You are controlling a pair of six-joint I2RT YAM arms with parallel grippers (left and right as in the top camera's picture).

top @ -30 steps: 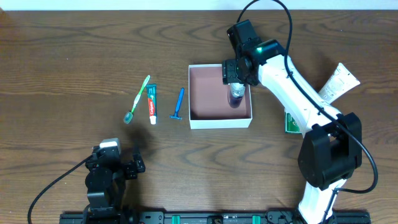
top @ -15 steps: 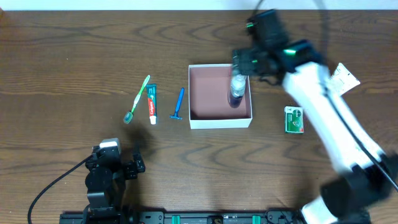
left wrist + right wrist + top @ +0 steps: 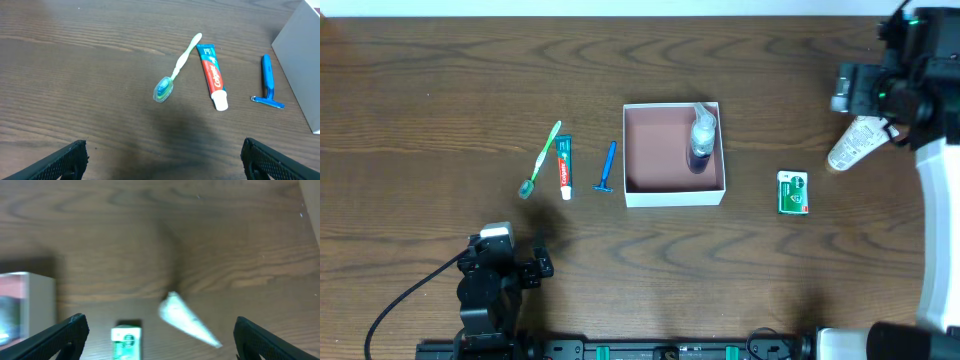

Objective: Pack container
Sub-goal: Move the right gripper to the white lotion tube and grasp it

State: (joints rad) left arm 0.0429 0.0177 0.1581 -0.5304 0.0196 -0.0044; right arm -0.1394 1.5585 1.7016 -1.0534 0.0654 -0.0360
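The container point(image 3: 674, 192) is a square white box with a pinkish-brown inside at the table's middle; a clear bottle point(image 3: 701, 138) lies inside it at the right. Its corner shows in the right wrist view point(image 3: 35, 297) and its wall in the left wrist view point(image 3: 300, 60). Left of it lie a blue razor point(image 3: 607, 166), a toothpaste tube point(image 3: 563, 166) and a green toothbrush point(image 3: 541, 158). My right gripper point(image 3: 868, 95) is open and empty above a white tube point(image 3: 853, 146) at the far right. My left gripper point(image 3: 505, 265) is open and empty near the front edge.
A small green-and-white packet point(image 3: 792, 192) lies right of the container; it also shows in the right wrist view point(image 3: 126, 341), next to the white tube point(image 3: 187, 319). The razor point(image 3: 268, 82), toothpaste point(image 3: 212, 75) and toothbrush point(image 3: 175, 70) show in the left wrist view.
My right gripper has left the bottle lying in the container and swung away to the far right, above the white tube. The left arm has not moved.
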